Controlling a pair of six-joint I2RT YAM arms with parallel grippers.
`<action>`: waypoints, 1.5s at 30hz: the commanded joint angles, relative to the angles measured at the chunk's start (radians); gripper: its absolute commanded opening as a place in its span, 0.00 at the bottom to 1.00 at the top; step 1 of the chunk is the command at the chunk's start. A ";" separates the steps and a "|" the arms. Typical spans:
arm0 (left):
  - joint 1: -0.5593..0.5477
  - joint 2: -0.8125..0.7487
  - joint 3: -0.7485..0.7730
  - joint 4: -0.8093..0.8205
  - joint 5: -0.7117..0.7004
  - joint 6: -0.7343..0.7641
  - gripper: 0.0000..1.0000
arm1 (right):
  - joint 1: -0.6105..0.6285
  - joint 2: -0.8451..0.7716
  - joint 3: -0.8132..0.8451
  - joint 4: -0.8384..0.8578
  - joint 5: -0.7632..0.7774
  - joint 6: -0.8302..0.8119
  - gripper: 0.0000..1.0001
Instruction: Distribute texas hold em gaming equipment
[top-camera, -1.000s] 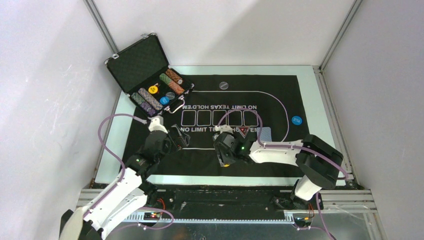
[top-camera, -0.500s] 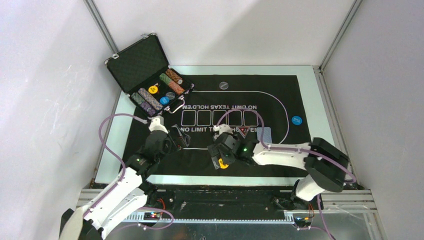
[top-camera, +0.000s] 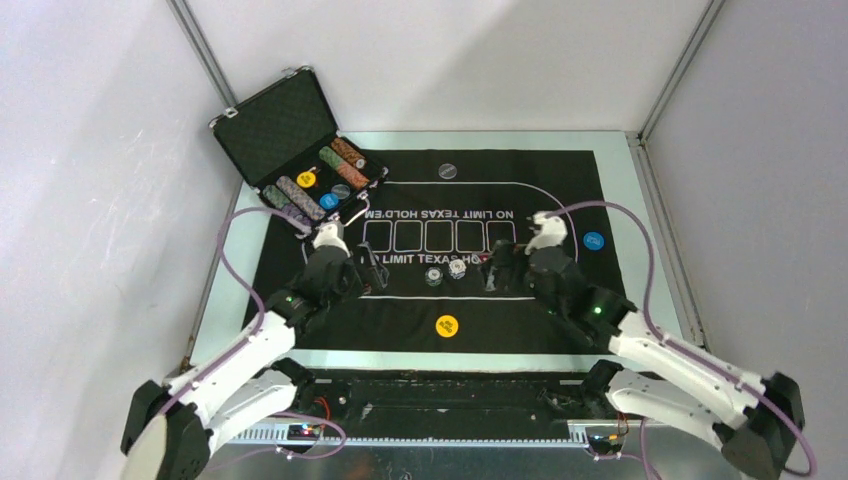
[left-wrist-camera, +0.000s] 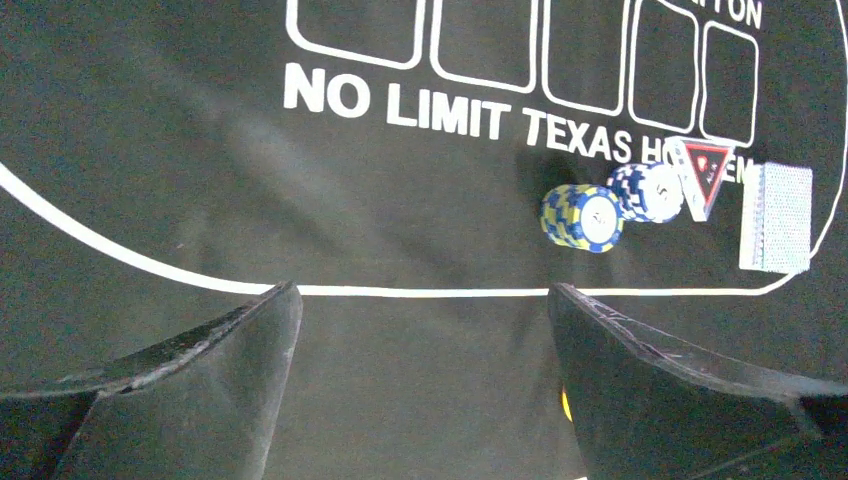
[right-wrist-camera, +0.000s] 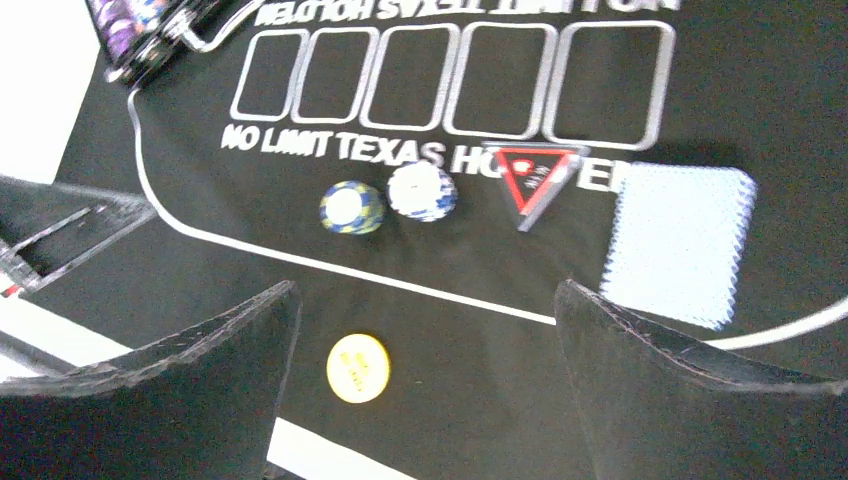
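Your right jaws stand wide apart with nothing between them. Down in their gap, closer to one finger than the other, the yellow disc (right-wrist-camera: 358, 367) lies flat on the black mat (right-wrist-camera: 470, 330), touching neither finger. Just beyond the tips sit two short chip stacks side by side, a yellow-and-blue stack (right-wrist-camera: 352, 206) and a white-and-blue stack (right-wrist-camera: 422, 191) — whether they touch is hard to tell from here. Past those, off to one side, come the red-black triangle marker (right-wrist-camera: 535, 180) and then the blue-backed cards (right-wrist-camera: 680, 245).

Your left jaws are spread wide and empty too, over bare mat, with both stacks ahead of them, toward the right jaws.

Further out, a blue disc (top-camera: 593, 240) lies beside the right jaws' outer side, and a dark disc (top-camera: 448, 170) sits near the mat's far edge. The open case (top-camera: 300, 170) stands beyond the left jaws — rows of chips inside.
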 joint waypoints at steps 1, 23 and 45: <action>-0.065 0.106 0.102 0.024 0.038 0.063 1.00 | -0.122 -0.132 -0.101 0.012 -0.050 0.047 0.99; -0.249 0.797 0.639 -0.208 0.203 0.392 0.99 | -0.538 -0.188 -0.139 -0.211 -0.288 -0.009 0.99; -0.250 0.776 0.644 -0.196 0.159 0.409 0.99 | -0.535 -0.156 -0.178 -0.073 -0.509 -0.071 0.98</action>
